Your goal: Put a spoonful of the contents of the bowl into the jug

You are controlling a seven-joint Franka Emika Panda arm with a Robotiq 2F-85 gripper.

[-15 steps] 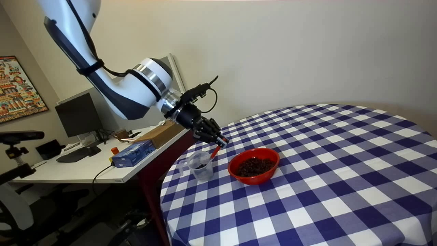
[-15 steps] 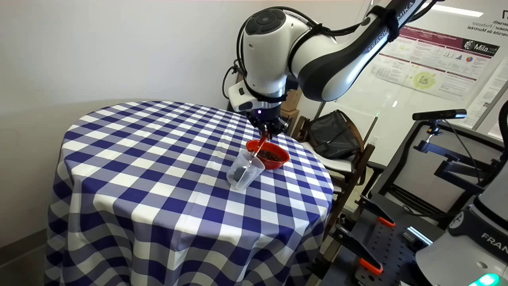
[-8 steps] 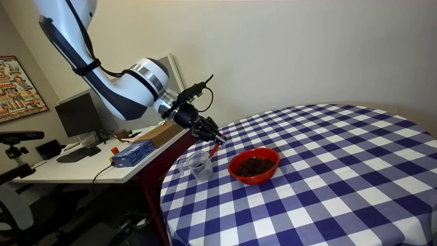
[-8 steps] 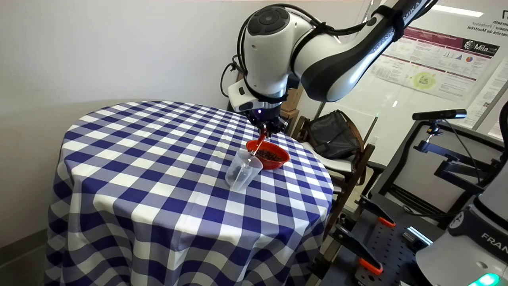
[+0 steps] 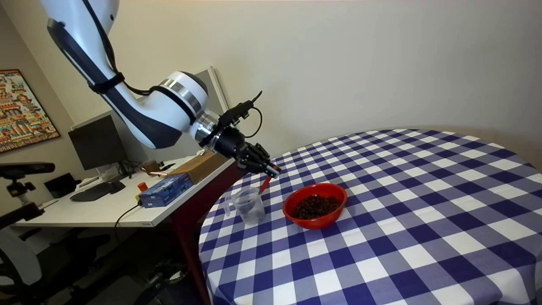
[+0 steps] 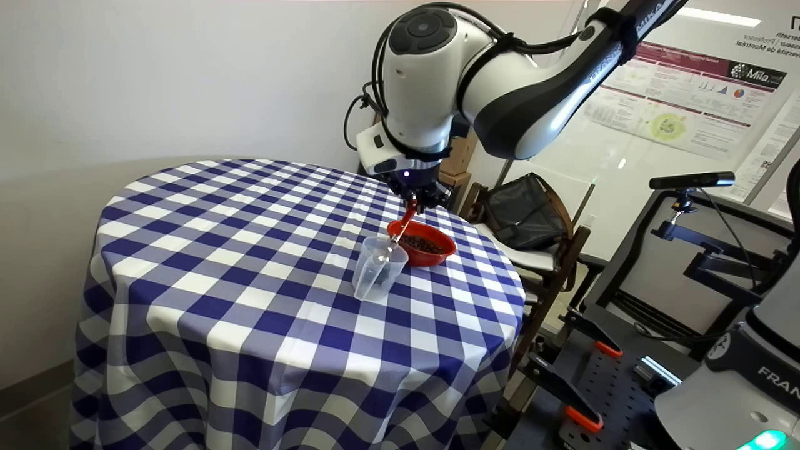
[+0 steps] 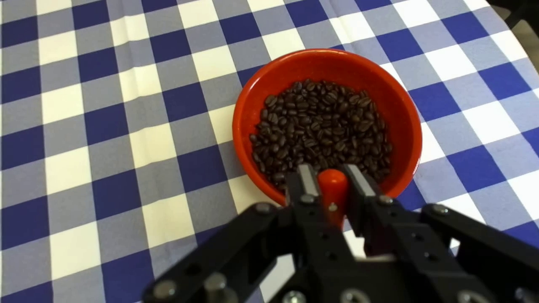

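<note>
Coffee beans [image 7: 322, 130] lie in the red bowl [image 7: 405, 126], right of centre in the wrist view. The tool [image 7: 334, 182] pinches the spoon [image 6: 409, 215] by its red handle; near the middle of an exterior view, its far end appears to reach into the mouth of the jug [image 6: 382, 278]. Tipping out seems the step in hand: turn slowly, head well inside the rim, without levering the jug over. Whether the spoon holds beans, I cannot tell.

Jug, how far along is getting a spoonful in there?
Done: the gripper holds the spoon. In hand: its tip appears to be inside the jug, probably for emptying. Remaining: likely lifting it out. The bowl holds beans; whether any lie in the jug is unclear.
</note>
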